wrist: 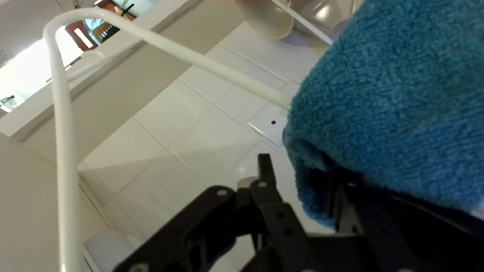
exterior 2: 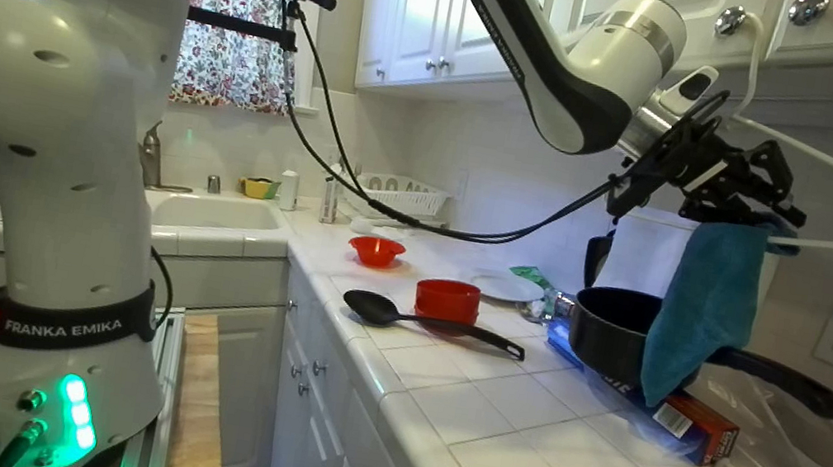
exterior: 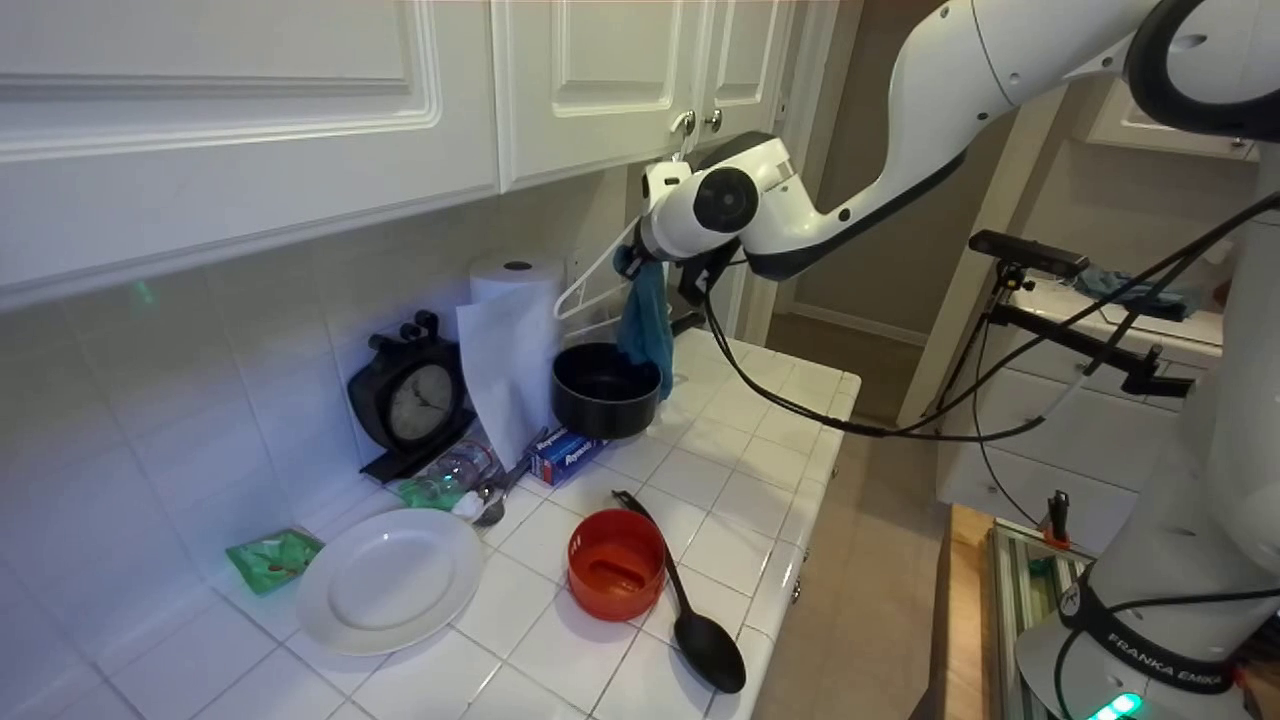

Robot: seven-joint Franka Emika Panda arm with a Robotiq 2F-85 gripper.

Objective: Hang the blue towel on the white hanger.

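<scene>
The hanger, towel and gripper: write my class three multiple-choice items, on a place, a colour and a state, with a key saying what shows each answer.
1. Where is the white hanger beside the gripper hooked?
A) over the faucet
B) over a cabinet knob
C) over the pot's handle

2. What colour is the towel?
A) yellow
B) red
C) blue

3. How do the gripper's fingers stand?
A) apart
B) pressed together
C) clamped on the spoon

Key:
1 B: both exterior views show it hung there.
2 C: all three views show that colour.
3 A: the wrist view shows a gap between them.
</scene>
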